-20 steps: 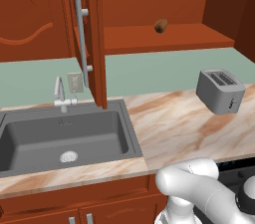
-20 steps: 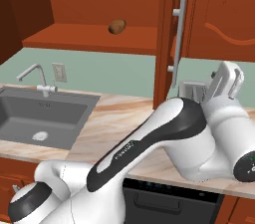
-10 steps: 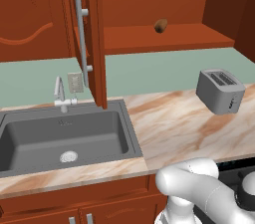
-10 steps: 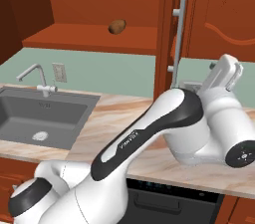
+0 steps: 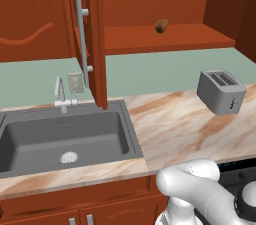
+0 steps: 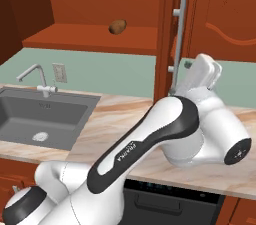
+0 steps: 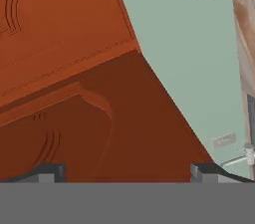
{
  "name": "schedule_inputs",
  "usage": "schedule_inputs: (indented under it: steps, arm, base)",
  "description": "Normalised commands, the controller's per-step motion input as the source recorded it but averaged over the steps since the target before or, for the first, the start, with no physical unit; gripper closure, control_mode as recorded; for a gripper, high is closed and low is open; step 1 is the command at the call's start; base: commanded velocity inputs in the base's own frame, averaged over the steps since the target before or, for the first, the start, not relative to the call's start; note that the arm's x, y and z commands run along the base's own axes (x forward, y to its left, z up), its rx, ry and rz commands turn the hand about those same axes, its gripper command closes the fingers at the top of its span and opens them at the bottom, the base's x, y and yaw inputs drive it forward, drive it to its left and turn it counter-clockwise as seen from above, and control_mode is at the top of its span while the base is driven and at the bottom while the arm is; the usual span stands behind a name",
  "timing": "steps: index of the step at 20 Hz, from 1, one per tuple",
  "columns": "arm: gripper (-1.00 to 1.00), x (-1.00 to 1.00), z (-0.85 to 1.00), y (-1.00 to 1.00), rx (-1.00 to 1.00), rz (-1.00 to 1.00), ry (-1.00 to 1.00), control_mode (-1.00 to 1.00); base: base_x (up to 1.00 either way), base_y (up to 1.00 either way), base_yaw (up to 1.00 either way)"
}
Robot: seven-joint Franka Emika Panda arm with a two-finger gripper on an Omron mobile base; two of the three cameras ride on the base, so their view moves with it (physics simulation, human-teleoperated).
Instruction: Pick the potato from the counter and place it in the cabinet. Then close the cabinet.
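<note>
The potato (image 5: 161, 25) (image 6: 118, 27), a small brown lump, lies on the bare shelf of the open cabinet (image 5: 190, 39) (image 6: 75, 36), above the marbled counter (image 5: 175, 129) (image 6: 125, 119). The cabinet's right door (image 6: 168, 29) stands swung out, edge-on, with its silver bar handle (image 6: 183, 34) facing right. My white hand (image 6: 201, 71) is raised just right of that handle, on the door's outer side. In the hand view my gripper (image 7: 127, 174) is open with nothing between its fingertips (image 7: 47, 172), and the door's arched panel (image 7: 74, 118) is close in front.
The left door (image 5: 95, 34) also stands open, its bar handle (image 5: 78, 34) over the faucet (image 5: 60, 94). A dark grey sink (image 5: 65, 134) is set in the counter at left. A grey toaster (image 5: 220, 90) stands at the counter's right.
My hand has moved left, closer to the open right door and its handle. The potato stays on the shelf and both doors stand as before.
</note>
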Motion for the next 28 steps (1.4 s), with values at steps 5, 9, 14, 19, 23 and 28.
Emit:
schedule_inputs:
  steps: [5,9,14,19,23,28]
  arm:
    - [-1.00,0.00,0.13,0.64,0.00,0.30,-0.08,-1.00]
    - [-1.00,0.00,0.26,0.76,0.00,0.25,-0.10,-1.00]
    - [-1.00,0.10,0.17,0.87,0.00,0.05,-0.03,-1.00]
    - [-1.00,0.46,0.02,0.83,0.00,-0.14,0.08,-1.00]
    - [-1.00,0.68,0.05,0.75,0.00,-0.19,0.10,-1.00]
    - [-1.00,0.76,0.17,0.52,0.00,-0.18,0.06,-1.00]
  base:
    - [0.00,0.00,0.00]
    - [0.00,0.00,0.00]
    - [0.00,0.00,0.00]
    - [0.00,0.00,0.00]
    - [0.00,0.00,0.00]
    - [0.00,0.00,0.00]
